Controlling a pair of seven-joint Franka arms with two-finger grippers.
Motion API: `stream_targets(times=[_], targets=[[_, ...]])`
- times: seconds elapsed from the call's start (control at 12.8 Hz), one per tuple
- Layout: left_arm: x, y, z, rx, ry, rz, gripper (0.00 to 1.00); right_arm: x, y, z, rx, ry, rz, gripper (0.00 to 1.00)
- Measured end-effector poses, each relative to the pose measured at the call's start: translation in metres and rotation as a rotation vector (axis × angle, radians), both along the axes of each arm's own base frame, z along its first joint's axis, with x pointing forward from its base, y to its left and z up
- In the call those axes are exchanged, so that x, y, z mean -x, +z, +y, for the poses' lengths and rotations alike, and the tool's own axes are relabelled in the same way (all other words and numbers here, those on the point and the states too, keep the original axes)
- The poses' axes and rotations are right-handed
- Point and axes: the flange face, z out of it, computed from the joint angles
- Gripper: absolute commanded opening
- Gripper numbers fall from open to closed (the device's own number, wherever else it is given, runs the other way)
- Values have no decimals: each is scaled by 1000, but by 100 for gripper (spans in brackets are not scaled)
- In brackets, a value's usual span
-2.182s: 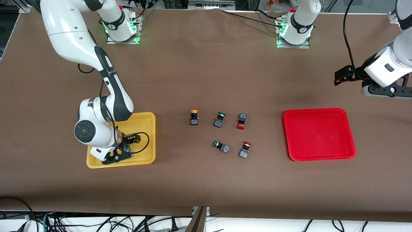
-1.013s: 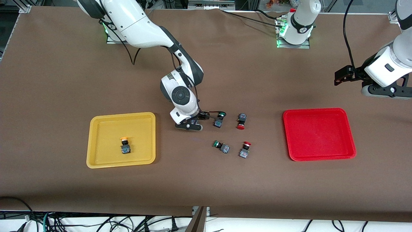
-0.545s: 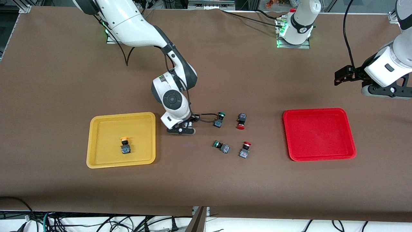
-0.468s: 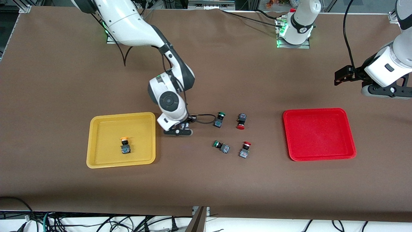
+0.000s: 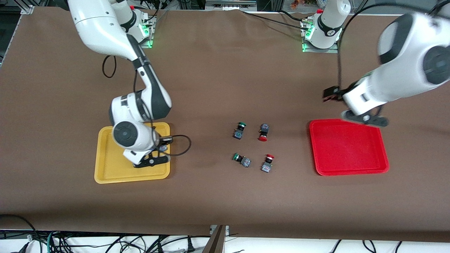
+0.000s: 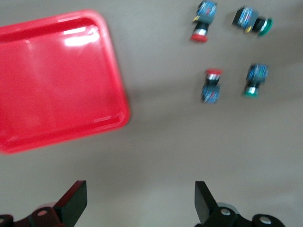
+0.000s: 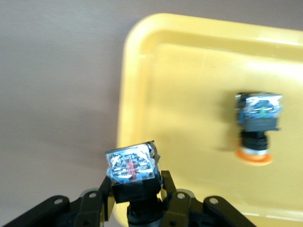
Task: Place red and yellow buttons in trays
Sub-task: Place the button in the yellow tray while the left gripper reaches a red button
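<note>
My right gripper (image 5: 154, 158) is shut on a button (image 7: 133, 170) with a black body, its cap hidden between the fingers, and holds it over the yellow tray's (image 5: 105, 175) edge toward the table's middle. A yellow-capped button (image 7: 258, 123) lies in that tray (image 7: 189, 61); the arm hides it in the front view. Two red-capped buttons (image 5: 263, 131) (image 5: 268, 163) lie mid-table, also in the left wrist view (image 6: 204, 21) (image 6: 211, 85). My left gripper (image 5: 365, 119) is open and empty (image 6: 139, 194) over the red tray's (image 5: 351, 165) farther rim. The red tray (image 6: 52, 85) holds nothing.
Two green-capped buttons (image 5: 239, 130) (image 5: 242, 159) lie beside the red-capped ones, toward the right arm's end; they also show in the left wrist view (image 6: 251, 21) (image 6: 254, 80). Brown table cover (image 5: 218, 196) all around.
My right gripper has carried the button from mid-table to over the yellow tray. My left arm has swung in from the table's end to the red tray's farther rim.
</note>
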Motion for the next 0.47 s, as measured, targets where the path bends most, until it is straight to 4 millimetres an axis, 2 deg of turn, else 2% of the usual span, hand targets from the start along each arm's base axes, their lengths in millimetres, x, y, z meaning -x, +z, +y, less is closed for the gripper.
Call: stream_targets(times=[0.08,0.23,0.31,0.47], targets=[[-9,-29,-27,-1,21,-17,100,-4,-11,-15,-1,0,-5,96],[-25,-89,-64,12,51,-65,100,-5,-36,-33,-1,-22,-15,99],[-33,-116,-75,23,56,-94,100,-4,-42,-37,-5,-31,-10,99],[-49,-160,-82,50,75,-166,100,-5,-38,-36,-44,-62,-6,99]])
